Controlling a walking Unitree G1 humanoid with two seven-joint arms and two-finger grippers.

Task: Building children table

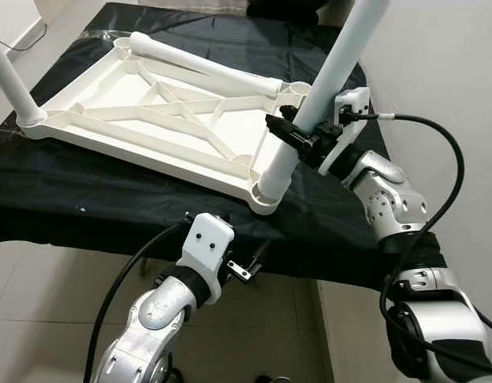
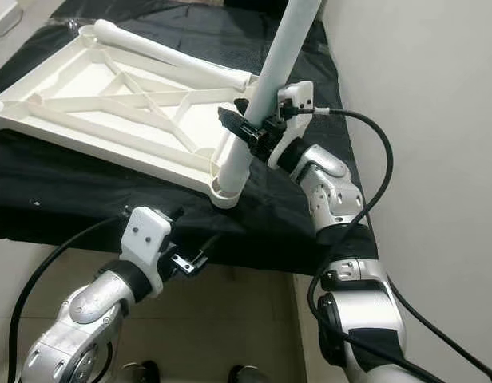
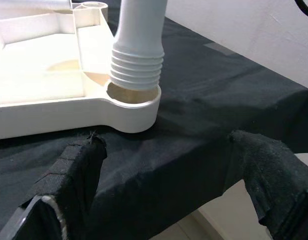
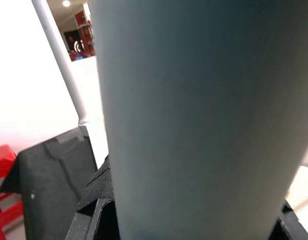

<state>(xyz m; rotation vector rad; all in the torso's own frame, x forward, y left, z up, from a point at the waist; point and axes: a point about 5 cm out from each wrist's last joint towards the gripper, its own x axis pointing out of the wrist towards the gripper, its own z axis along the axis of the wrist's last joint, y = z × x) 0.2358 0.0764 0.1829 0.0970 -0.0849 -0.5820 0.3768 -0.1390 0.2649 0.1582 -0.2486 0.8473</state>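
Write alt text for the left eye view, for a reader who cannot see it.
The right gripper clamps a white table leg standing tilted in the near corner socket of an upturned white tabletop on a black cloth. Another leg stands at the left corner, and a loose leg lies across the tabletop. The left gripper is held above the cloth's near edge.

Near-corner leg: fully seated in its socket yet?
No. The leg leans in its socket, thread ridges still exposed above the rim; right gripper grips it.

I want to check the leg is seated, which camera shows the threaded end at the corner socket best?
Left wrist view: the leg's threaded end sits tilted in the corner socket. Eye views show it smaller; right wrist view shows the shaft.
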